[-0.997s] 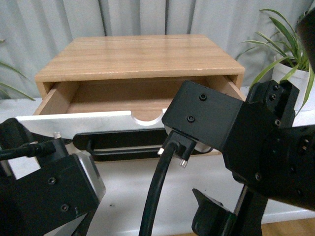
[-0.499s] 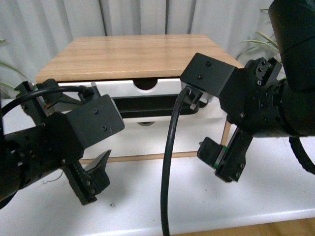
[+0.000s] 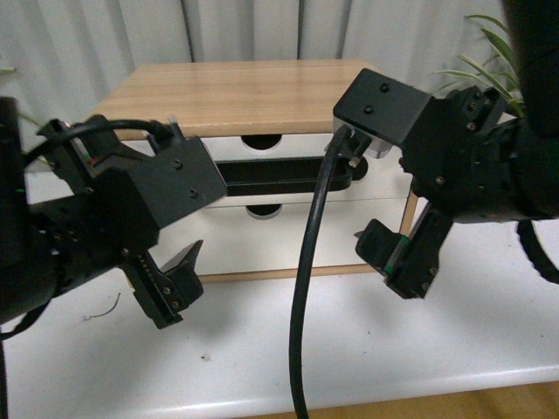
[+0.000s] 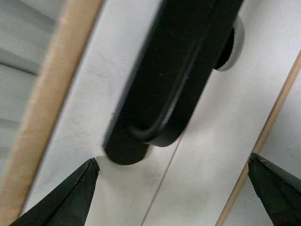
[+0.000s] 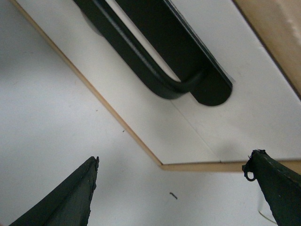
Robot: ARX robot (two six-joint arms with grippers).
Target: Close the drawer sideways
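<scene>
Drawer (image 3: 306, 148) now sits shut, front approx flush w/ the cabinet (image 3: 253, 92); 1 s ago it was pulled well out w/ its inside showing, and half a sec ago nearly in; so the closing push looks done.

Left gripper (image 4: 171, 162) has its fingers spread apart w/ nothing between; one end of the black bar handle (image 3: 279, 175) lies just ahead of its tips, not touching.

Right gripper (image 5: 174, 157) is likewise spread and empty; the handle's other end lies ahead of it and apart; the drawer's lower edge and the desk (image 3: 262, 349) lie nearer its tips.

Front view: both arms have backed off from the drawer face; the drawer lies beyond and between the grippers, above the lower drawer (image 3: 262, 240).

Judgement: only retracting left, maybe a check for a residual gap, which is too small to tell here.
</scene>
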